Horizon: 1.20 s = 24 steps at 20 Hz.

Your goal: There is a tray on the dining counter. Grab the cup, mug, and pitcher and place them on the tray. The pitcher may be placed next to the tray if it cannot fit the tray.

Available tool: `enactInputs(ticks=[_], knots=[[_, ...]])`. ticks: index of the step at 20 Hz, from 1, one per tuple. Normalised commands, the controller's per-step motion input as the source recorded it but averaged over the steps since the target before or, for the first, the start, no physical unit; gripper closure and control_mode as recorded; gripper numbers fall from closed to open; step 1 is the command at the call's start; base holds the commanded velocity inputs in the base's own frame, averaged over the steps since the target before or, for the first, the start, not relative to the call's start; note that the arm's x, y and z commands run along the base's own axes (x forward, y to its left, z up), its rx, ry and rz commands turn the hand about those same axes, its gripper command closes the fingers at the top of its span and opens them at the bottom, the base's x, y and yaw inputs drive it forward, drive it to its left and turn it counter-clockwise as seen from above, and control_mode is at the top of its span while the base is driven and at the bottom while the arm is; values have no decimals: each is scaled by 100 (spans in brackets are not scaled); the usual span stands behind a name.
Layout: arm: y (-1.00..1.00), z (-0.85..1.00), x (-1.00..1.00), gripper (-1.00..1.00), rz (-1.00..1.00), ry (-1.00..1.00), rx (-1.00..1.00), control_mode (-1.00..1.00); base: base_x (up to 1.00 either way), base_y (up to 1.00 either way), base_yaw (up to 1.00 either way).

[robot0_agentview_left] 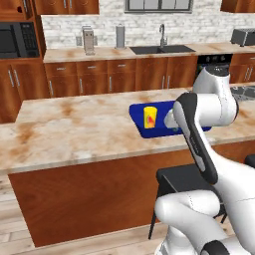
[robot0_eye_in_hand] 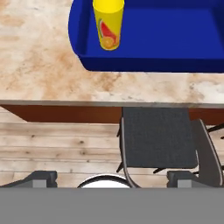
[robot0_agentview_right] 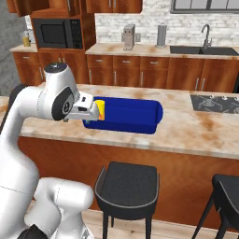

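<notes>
Yellow cup (robot0_eye_in_hand: 108,24), one, blue tray (robot0_eye_in_hand: 175,39), one

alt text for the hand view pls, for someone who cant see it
A yellow cup with a red-orange fruit mark stands upright inside a bright-blue tray on the marble dining counter. Below the counter's edge are a dark stool and wood floor, with the open gripper at the bottom, holding nothing.
</notes>
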Motion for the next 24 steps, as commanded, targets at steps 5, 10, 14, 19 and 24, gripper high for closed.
enactInputs(ticks=[5, 10, 14, 19, 24], knots=[[7, 2, -26, -100, 5, 0, 0, -100, 0, 0, 0], [1, 7, -3, -100, 1, 0, 0, -100, 0, 0, 0], [0, 11, -14, -100, 0, 0, 0, -100, 0, 0, 0], [-3, 7, -30, -100, -5, 0, 1, -100, 0, 0, 0], [-11, 9, -24, -100, -6, 0, 3, -100, 0, 0, 0]])
